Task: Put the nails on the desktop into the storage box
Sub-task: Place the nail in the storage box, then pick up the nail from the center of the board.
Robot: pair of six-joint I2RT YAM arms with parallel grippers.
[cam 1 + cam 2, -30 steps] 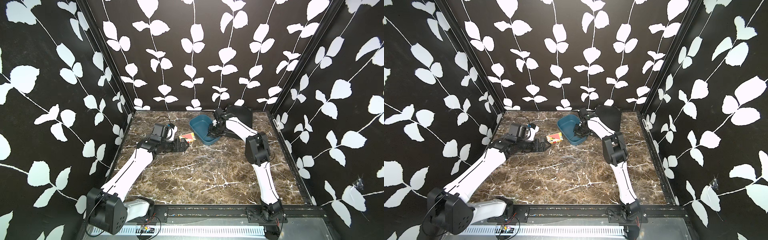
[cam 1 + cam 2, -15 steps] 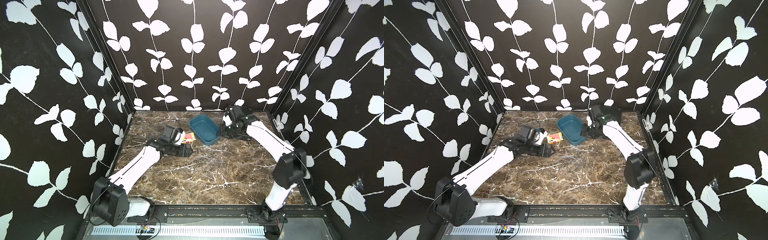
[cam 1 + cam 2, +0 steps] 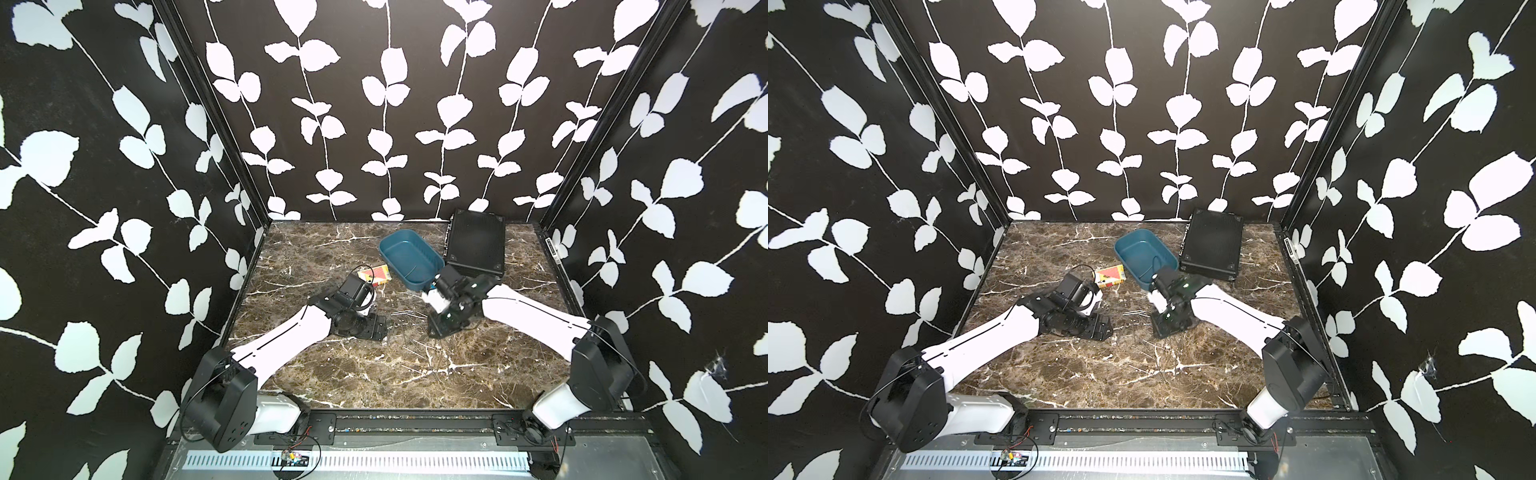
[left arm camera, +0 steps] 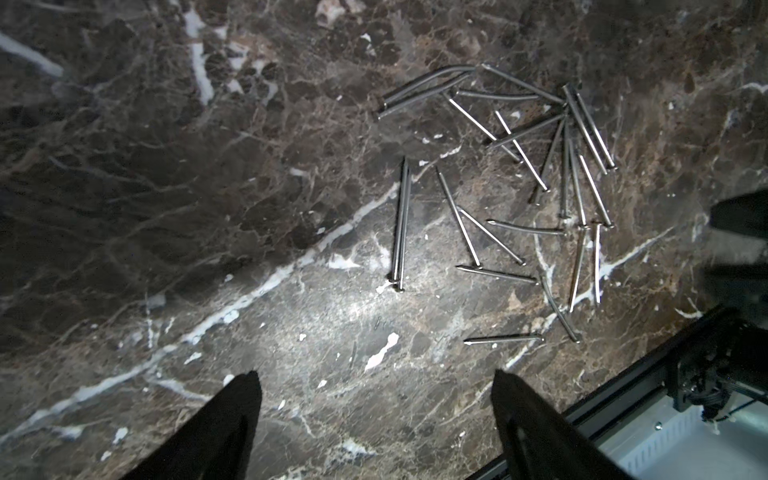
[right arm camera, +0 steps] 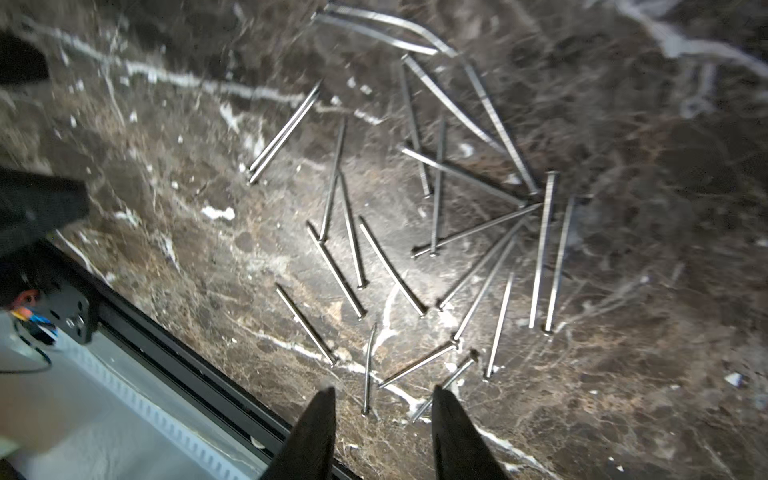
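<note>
Thin silvery nails are scattered flat, some crossed, on the middle of the brown marble surface. The teal box is set upright beyond them.

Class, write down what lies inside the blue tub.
The tub shows a mostly bare blue floor with one thin line, perhaps a nail, too small to tell. The right arm covers its near corner.

Top views: a side-by-side pair, high at the front, tilted down and inward, far enough to take in the whole desktop.
Left wrist: close above the desktop, facing down at the nails.
Right wrist: equally close, angled down.
Shared: both wrist views frame the same nails — from opposite sides.
</note>
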